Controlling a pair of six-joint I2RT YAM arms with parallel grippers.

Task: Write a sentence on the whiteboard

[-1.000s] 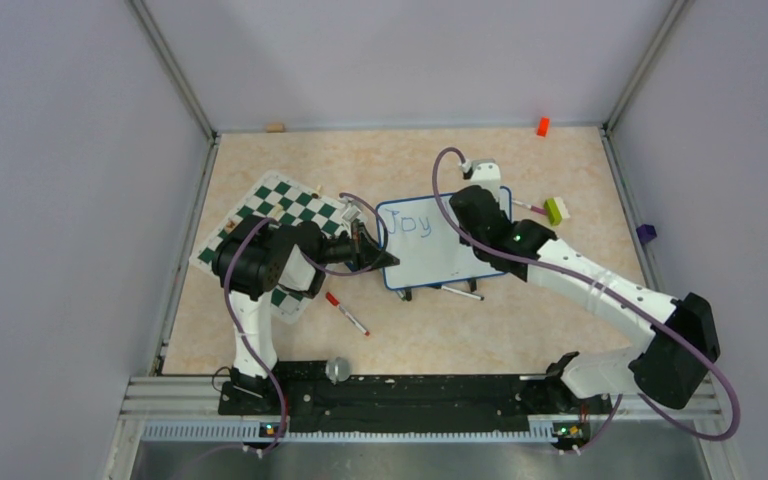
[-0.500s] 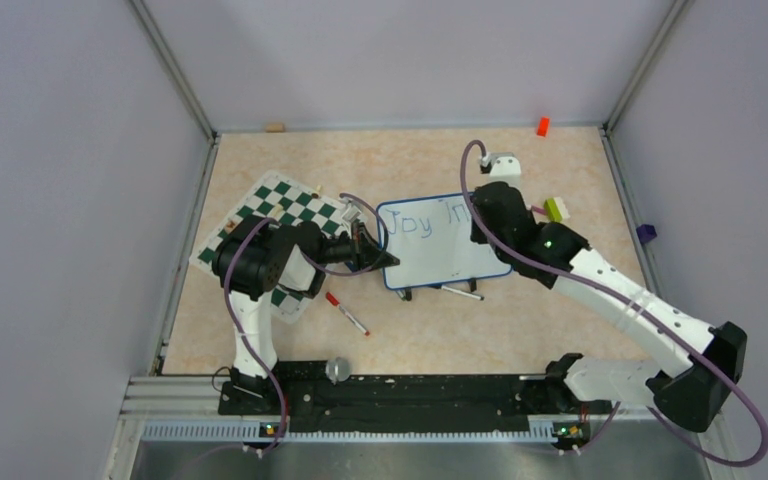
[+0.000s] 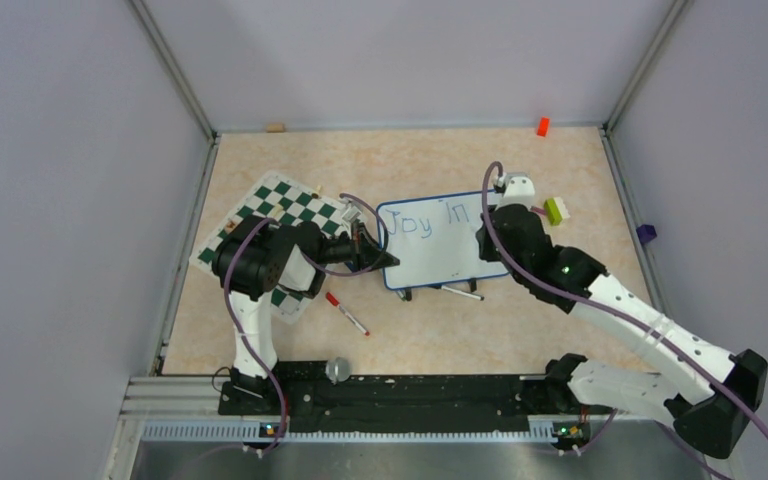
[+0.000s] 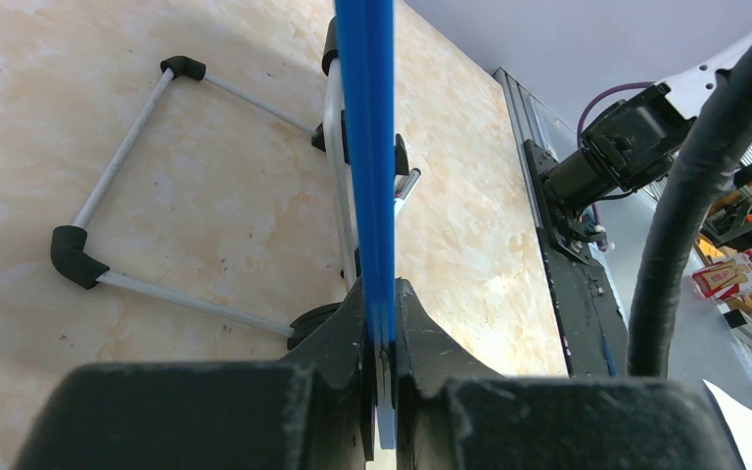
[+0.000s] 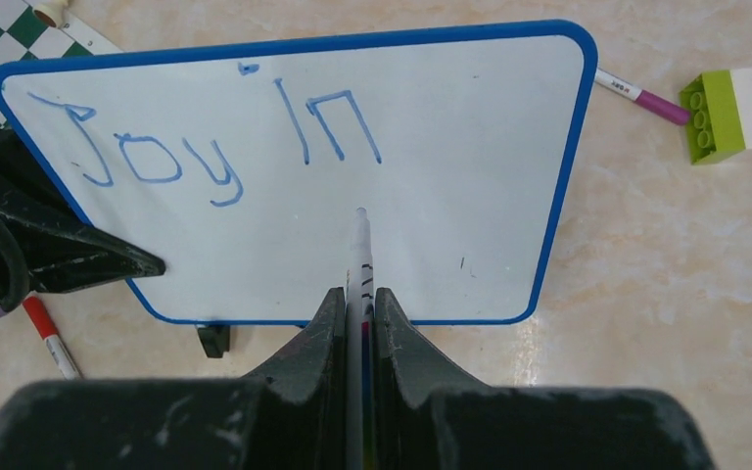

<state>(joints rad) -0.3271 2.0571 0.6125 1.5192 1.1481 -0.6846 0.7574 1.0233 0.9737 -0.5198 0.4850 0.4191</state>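
Observation:
The whiteboard stands propped on the table, white with a thin blue frame. Blue handwriting on its top line reads "Joy In", the part of the sentence that shows. My left gripper is shut on the board's left edge, and the blue frame runs between its fingers. My right gripper is shut on a white marker. The marker's tip sits over the board's middle, just below "In". Seen from the top, this gripper hangs over the board's right end.
A green-and-white chess mat lies left of the board. A red-capped marker and another marker lie in front. A purple-capped marker and a green-and-white brick lie to the right. An orange block sits at the back wall.
The word "In" now stands after "Joy". My right gripper has moved right along the board and drawn back toward me. The left gripper has not moved.

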